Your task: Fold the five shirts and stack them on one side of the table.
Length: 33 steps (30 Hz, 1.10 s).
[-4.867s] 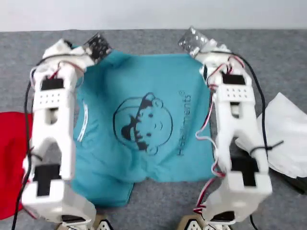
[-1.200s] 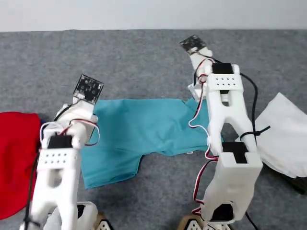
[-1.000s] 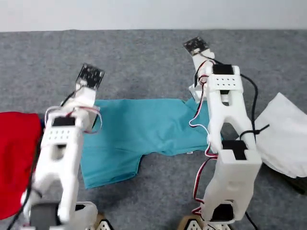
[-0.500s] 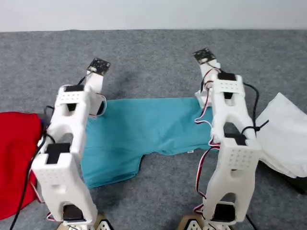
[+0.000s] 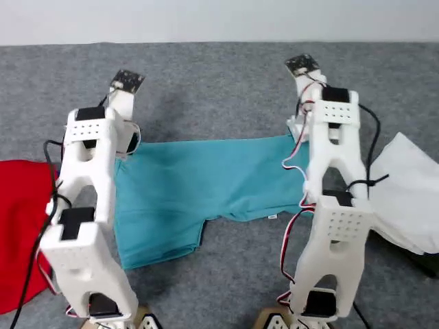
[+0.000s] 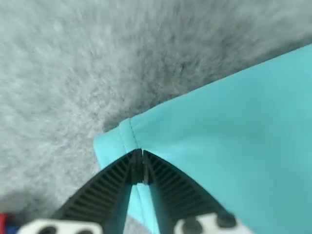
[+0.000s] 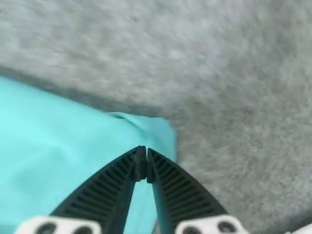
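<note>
Your teal shirt (image 5: 206, 185) lies across the middle of the table (image 5: 219, 82) as a wide band folded in half, its far edge straight and one sleeve flap trailing toward the near left. Five seconds ago it was spread open with the print facing up; a second ago that far half was already down over the near half, so the first fold is made.

The left gripper (image 6: 138, 168) sits at the far left corner of the band, jaws closed with the tips meeting on the hemmed corner. The right gripper (image 7: 142, 163) mirrors it at the far right corner, also closed, tips on the cloth just inside its edge. Each looks to be nipping the fabric rather than resting on it. Over the last second both arms shifted slightly outward with these corners, and the far edge now reaches farther left and right than it did, so you seem to be drawing the band taut.

Judge this shirt as partly done: it probably needs the sleeve tucked and a further fold before stacking. A red shirt (image 5: 20, 226) lies at the left edge and a white shirt (image 5: 405, 192) at the right, both well apart from the corners you hold.
</note>
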Motion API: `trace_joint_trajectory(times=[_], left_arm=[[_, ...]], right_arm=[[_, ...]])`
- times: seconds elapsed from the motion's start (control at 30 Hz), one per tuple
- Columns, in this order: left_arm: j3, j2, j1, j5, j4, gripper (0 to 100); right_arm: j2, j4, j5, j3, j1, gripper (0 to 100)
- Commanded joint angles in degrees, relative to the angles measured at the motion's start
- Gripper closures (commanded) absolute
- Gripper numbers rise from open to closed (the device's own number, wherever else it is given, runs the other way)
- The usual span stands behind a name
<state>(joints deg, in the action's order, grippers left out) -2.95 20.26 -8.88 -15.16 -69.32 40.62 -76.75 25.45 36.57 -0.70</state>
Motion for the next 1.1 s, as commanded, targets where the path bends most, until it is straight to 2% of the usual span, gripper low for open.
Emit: trace_joint_trajectory(times=[0.0,0.27,0.4,0.6,0.7,0.8,0.97,1.07], left_arm=[[-1.8,-9.3,1.6,0.5,-4.0,100],[-1.8,-18.5,-1.1,0.5,-16.2,100],[-1.8,-20.7,-4.9,0.4,-21.4,100],[-1.8,-25.8,-15.6,0.2,-25.9,100],[-1.8,-27.7,-24.2,-0.5,-26.3,100],[-1.8,-27.0,-32.0,-5.5,-26.1,100],[-1.9,-21.9,-42.3,-11.5,-25.2,100],[-1.9,-18.1,-47.6,-12.7,-23.6,100]], right_arm=[[-1.0,-6.5,-0.7,7.5,3.5,98.8],[-0.5,-25.5,-1.9,15.1,7.7,98.7],[-2.5,-26.3,-7.4,12.8,6.6,98.7],[-10.2,-26.2,-7.6,3.3,10.5,98.7],[-13.7,-26.2,-7.3,-2.8,15.3,98.7],[-15.3,-26.2,-4.2,-7.7,22.2,98.9],[-15.4,-26.0,-3.6,-9.1,35.6,98.0],[-15.4,-26.0,-3.5,-9.1,44.4,90.5]])
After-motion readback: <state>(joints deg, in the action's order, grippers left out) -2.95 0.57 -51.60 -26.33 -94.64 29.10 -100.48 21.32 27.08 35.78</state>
